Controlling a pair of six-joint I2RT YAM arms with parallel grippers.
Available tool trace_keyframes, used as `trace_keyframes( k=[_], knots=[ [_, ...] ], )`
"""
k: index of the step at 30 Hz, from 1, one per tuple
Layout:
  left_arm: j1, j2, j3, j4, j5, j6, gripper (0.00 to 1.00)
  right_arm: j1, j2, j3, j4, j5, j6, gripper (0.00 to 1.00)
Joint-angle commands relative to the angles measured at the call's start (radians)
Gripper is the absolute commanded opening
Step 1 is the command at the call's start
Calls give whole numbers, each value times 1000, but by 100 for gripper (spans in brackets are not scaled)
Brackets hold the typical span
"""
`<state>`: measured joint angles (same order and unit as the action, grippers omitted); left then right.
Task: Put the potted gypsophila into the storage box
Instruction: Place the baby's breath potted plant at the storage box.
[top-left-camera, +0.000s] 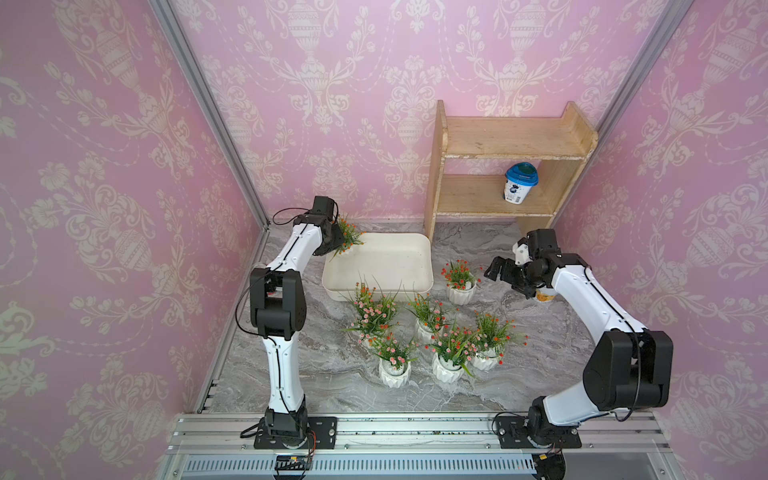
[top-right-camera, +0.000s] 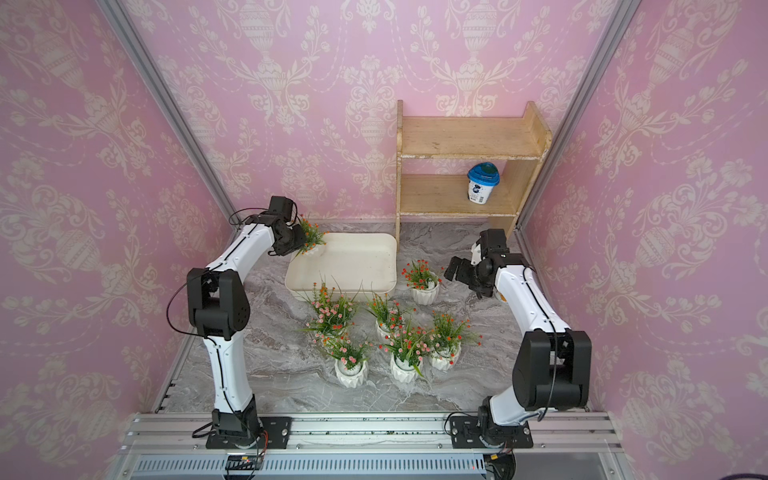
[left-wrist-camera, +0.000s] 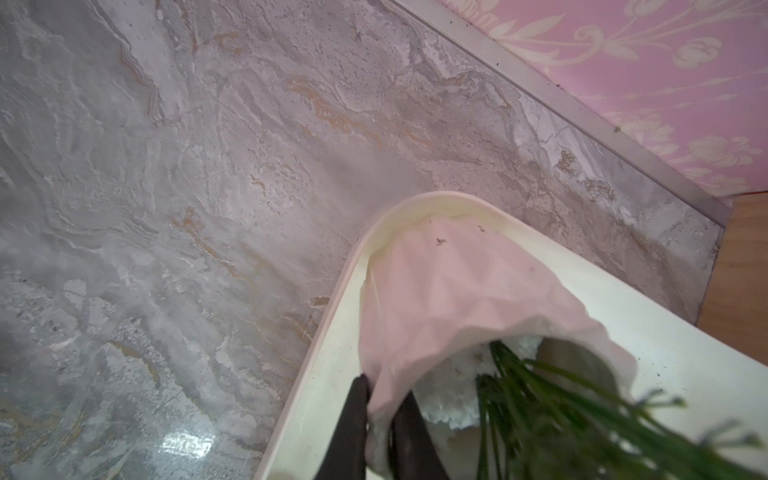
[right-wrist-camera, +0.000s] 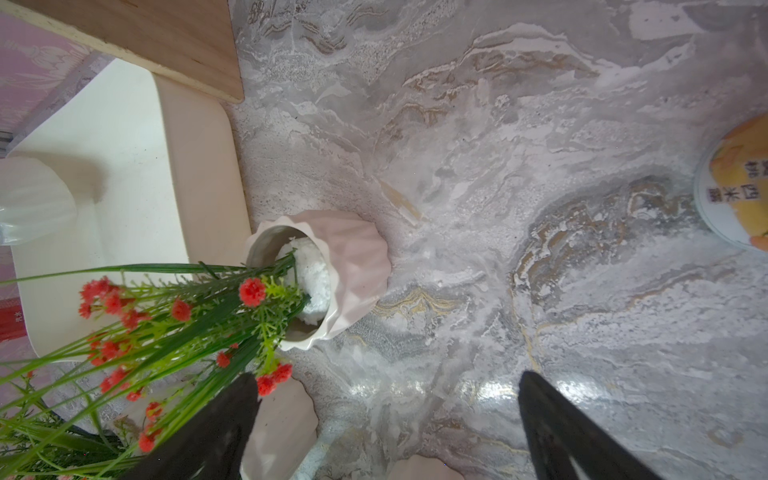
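My left gripper (top-left-camera: 337, 246) (left-wrist-camera: 384, 415) is shut on the rim of one potted gypsophila (top-left-camera: 348, 236) (left-wrist-camera: 457, 299). It holds the pot tilted inside the far left corner of the cream storage box (top-left-camera: 428, 266) (left-wrist-camera: 332, 316). Whether the pot touches the box floor I cannot tell. Several more potted gypsophila (top-left-camera: 392, 361) (top-right-camera: 405, 353) stand on the marble table in front of the box. One with red blossoms (top-left-camera: 459, 282) (right-wrist-camera: 357, 266) stands by the box's right side. My right gripper (top-left-camera: 496, 270) (right-wrist-camera: 386, 415) hangs open just right of it, holding nothing.
A wooden two-tier shelf (top-left-camera: 507, 145) stands at the back right, with a blue-lidded cup (top-left-camera: 519, 183) on its lower board. An orange-labelled cup (right-wrist-camera: 735, 187) sits on the table under my right wrist. Pink walls close in the sides and back.
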<state>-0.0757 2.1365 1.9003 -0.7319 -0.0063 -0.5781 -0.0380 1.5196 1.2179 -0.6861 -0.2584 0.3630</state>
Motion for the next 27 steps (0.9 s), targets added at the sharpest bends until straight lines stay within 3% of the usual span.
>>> trace_keyframes(
  k=[1, 11, 22, 27],
  knots=[
    [-6, 22, 54, 9, -6, -29, 0, -5, -12, -5, 3, -5, -22, 100],
    [-7, 49, 64, 12, -8, -35, 1, -5, 2, -8, 11, -8, -21, 100],
    [-7, 70, 77, 20, -31, -40, 19, -5, 5, -11, 11, -7, -21, 100],
    [-7, 77, 79, 28, -40, -46, 22, -5, 4, -14, 16, -10, -18, 100]
  ],
)
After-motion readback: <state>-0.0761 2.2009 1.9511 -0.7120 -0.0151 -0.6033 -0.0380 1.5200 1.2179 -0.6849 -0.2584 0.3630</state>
